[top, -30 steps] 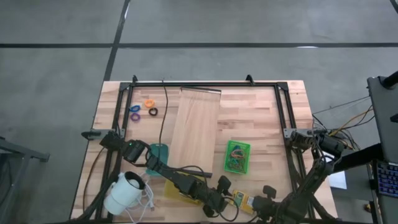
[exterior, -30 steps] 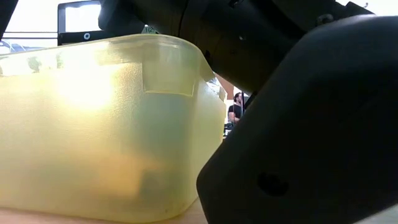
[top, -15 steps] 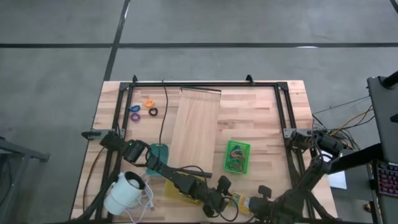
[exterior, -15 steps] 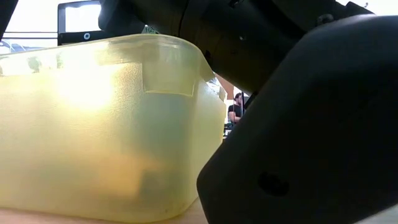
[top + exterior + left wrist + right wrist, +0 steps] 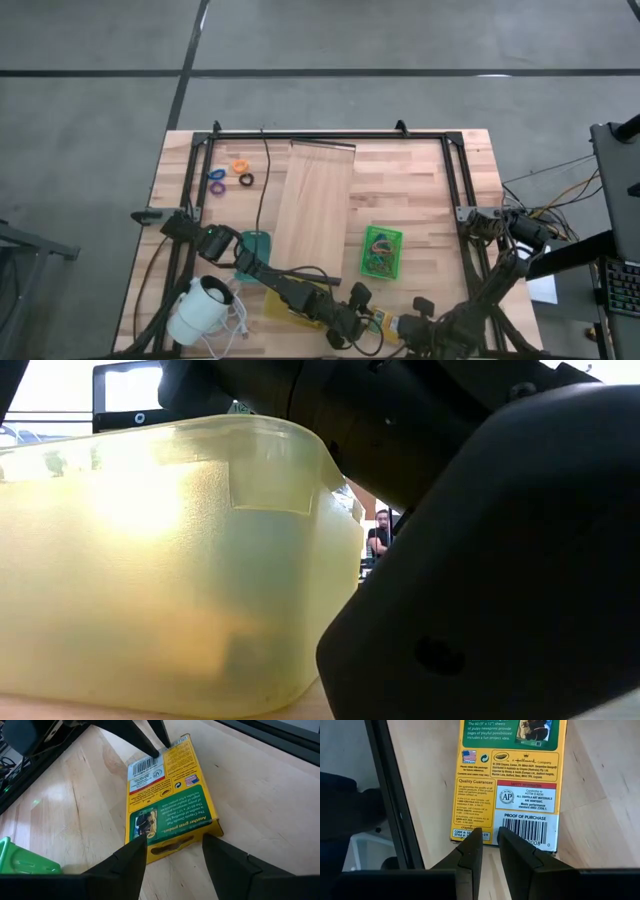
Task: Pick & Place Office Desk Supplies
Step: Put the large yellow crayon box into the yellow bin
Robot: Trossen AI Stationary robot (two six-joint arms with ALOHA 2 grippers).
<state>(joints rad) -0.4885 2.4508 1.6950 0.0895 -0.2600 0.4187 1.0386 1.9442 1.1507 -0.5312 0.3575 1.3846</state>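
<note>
high view / box: flat yellow-and-green cardboard crayon box (image 5: 385, 322) lies on the wooden bench (image 5: 420, 200) at its near edge, between the two arms' tips
high view / other supplies: orange, purple and black small rings (image 5: 230, 175) at far left; green tray with rubber-band loops (image 5: 381, 250) near the middle, beside the long pale wooden board (image 5: 315, 205)
high view / end effectors: left end effector (image 5: 350, 325) at one short end of the box, right end effector (image 5: 408, 330) at the other
low view / content: translucent yellowish plastic tub (image 5: 160, 560) fills the view, dark arm housing (image 5: 490, 560) in front; box not visible
left wrist / left end effector: (image 5: 172, 851) fingers about half open, tips at the green short end of the box (image 5: 167, 795), nothing gripped
left wrist / box axis: long axis runs straight away from this end effector toward the other arm; lies flat, printed back face up
right wrist / right end effector: (image 5: 489, 840) fingers narrow, slim gap, tips at the barcode end's edge; grip on the box cannot be told
right wrist / box: (image 5: 512, 775) barcode end points at this end effector
handling (judged): light, thin card, crushable, smooth print may slip
grasp (judged): pinch across the short width near an end; flat face offers little
</note>
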